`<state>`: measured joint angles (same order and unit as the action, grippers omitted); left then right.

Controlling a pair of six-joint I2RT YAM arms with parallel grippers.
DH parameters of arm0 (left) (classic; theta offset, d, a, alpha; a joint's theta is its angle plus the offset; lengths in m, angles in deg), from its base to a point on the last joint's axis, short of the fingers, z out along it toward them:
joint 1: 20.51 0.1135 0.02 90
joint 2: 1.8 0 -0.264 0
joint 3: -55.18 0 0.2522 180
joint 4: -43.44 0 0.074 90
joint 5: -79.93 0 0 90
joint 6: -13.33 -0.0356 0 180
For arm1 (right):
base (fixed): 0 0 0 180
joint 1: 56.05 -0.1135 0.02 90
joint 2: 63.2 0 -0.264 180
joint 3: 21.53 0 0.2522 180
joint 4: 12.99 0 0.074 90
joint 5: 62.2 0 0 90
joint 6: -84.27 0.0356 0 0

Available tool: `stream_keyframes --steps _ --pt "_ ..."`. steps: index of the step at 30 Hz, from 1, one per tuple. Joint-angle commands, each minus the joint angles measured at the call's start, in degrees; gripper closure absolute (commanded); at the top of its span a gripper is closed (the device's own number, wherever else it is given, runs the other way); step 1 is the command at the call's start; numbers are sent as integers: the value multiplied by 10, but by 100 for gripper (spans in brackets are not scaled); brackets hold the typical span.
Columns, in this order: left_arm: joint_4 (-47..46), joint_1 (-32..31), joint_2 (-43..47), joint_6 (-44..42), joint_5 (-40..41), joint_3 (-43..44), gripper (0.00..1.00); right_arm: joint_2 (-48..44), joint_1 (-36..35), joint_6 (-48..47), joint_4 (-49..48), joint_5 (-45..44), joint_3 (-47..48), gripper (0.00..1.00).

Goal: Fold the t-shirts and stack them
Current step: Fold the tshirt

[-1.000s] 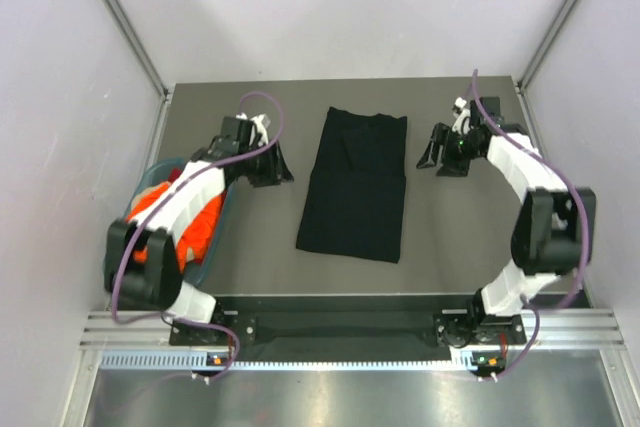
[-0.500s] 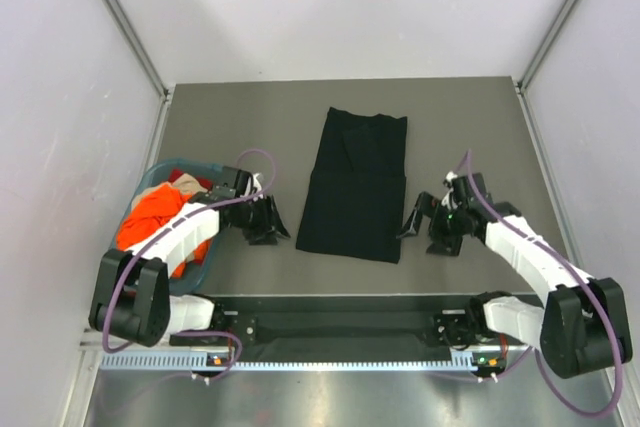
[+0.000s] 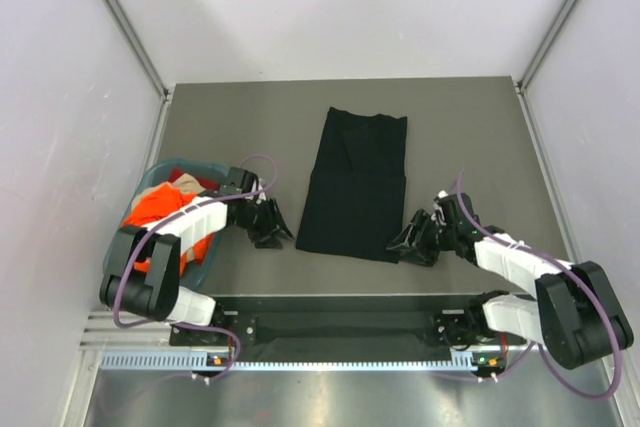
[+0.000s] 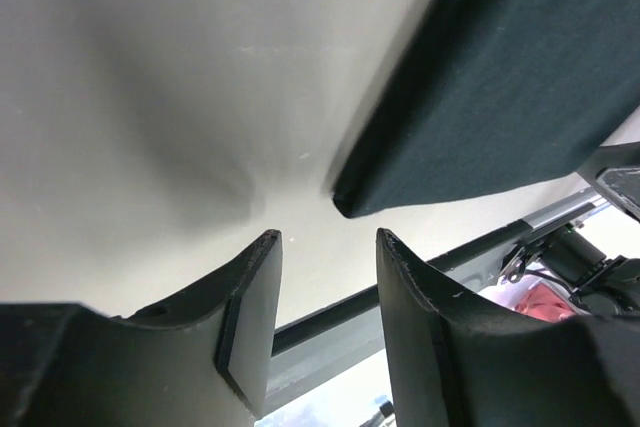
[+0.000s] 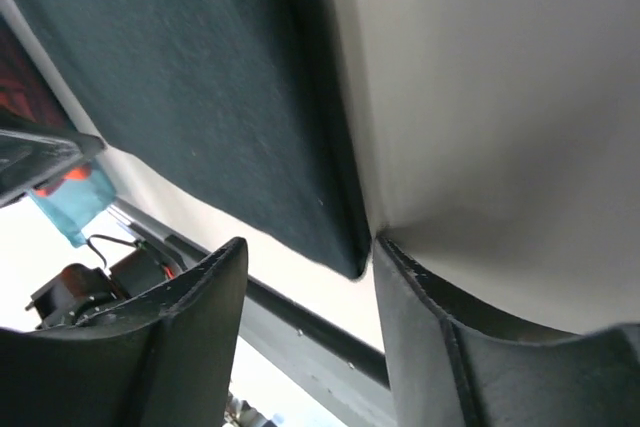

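The black t-shirt (image 3: 355,187) is lying flat as a long folded strip, and both arms are crouching at its near end, probably to lift that edge and fold it toward the far end. The left gripper (image 3: 270,234) is hovering just off its near-left corner, jaws parted and empty. The right gripper (image 3: 408,242) is nosing at its near-right corner, jaws likewise apart (corner in the gap, not clamped). The orange t-shirt (image 3: 160,212) is waiting in the teal basket (image 3: 170,163), left of the black one.
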<state>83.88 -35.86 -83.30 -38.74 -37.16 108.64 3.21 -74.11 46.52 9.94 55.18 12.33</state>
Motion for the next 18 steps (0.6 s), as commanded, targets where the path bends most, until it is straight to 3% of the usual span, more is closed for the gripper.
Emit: stream_keyframes --steps 1,8,18 --pt "-15 0 -21 10 -8 -4 53 23 -11 10 -56 -16 -8 47" --pt "0 0 -30 9 10 -1 53 27 -14 -9 -31 -37 -2 50" --pt "-8 -1 -40 -40 46 27 52 45 -20 -132 81 -68 58 51"
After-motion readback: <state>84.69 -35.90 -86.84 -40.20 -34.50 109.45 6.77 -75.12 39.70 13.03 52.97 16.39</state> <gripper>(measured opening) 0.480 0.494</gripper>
